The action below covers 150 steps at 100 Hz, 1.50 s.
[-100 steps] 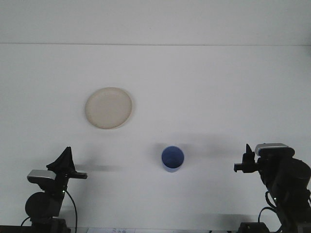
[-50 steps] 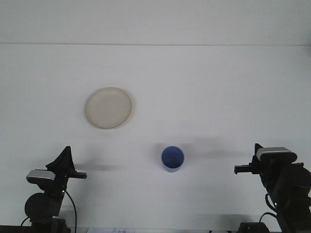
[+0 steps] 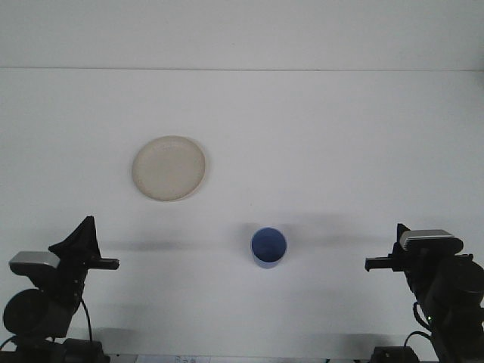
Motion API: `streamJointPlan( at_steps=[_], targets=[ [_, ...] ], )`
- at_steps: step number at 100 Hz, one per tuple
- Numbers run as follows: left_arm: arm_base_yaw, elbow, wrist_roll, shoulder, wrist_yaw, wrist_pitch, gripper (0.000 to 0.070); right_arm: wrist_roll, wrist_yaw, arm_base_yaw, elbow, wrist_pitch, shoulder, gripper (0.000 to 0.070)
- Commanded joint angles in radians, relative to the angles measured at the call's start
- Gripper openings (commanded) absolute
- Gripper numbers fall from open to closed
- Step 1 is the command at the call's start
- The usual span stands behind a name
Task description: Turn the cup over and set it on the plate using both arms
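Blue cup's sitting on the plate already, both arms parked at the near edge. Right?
Not quite. The front view shows the blue cup on the bare table, apart from the plate, nearer and to the right. Both arms are at the near edge.

A single front view looks down from high above the robot's side of the white table [image 3: 318,136], facing forward toward the far edge, where a wall rises. It stands far back, taking in the whole tabletop. Relative to the plate [image 3: 169,168], the left arm [image 3: 45,291] sits at the near lower-left corner, the right arm [image 3: 439,280] at lower right.
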Motion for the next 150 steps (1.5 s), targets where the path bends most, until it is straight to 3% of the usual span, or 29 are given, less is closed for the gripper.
streamJointPlan(
  at_steps=[1,24,32,51,63,71,76,88,93,119,150],
  targets=[
    [0.002,0.129,-0.007,0.102,0.012,-0.088,0.0012,0.007,-0.001,0.002,0.011,0.011,0.006,0.0000],
    [0.000,0.522,0.168,0.460,0.168,-0.427,0.0012,0.007,-0.001,0.002,0.011,0.010,0.006,0.0000],
    [-0.003,0.616,0.193,0.562,0.224,-0.519,0.0012,0.008,-0.001,0.002,0.011,0.010,0.006,0.0000],
    [-0.006,0.687,0.176,0.700,0.248,-0.558,0.0012,0.007,-0.001,0.002,0.011,0.010,0.005,0.0000],
    [-0.006,0.687,0.104,0.733,0.248,-0.558,0.0013,0.007,-0.001,0.002,0.011,0.010,0.005,0.0000],
    [-0.006,0.687,0.097,0.743,0.248,-0.558,0.0024,0.007,-0.001,0.002,0.011,0.010,0.005,0.0000],
    [-0.006,0.687,0.097,0.750,0.248,-0.561,0.0084,0.007,-0.001,0.002,0.011,0.010,0.005,0.0000],
    [-0.024,0.687,0.098,0.762,0.282,-0.572,0.0379,0.007,-0.001,0.002,0.011,0.010,0.005,0.0000],
    [-0.038,0.687,0.098,0.767,0.305,-0.572,0.0413,0.007,-0.001,0.002,0.011,0.010,0.005,0.0000],
    [-0.219,0.744,0.087,0.869,0.319,-0.571,0.0419,0.007,-0.001,0.002,0.011,0.010,0.005,0.0000],
    [-0.484,0.950,0.134,1.157,0.317,-0.574,0.0418,0.008,-0.001,0.002,0.011,0.010,0.005,0.0000]
  ],
)
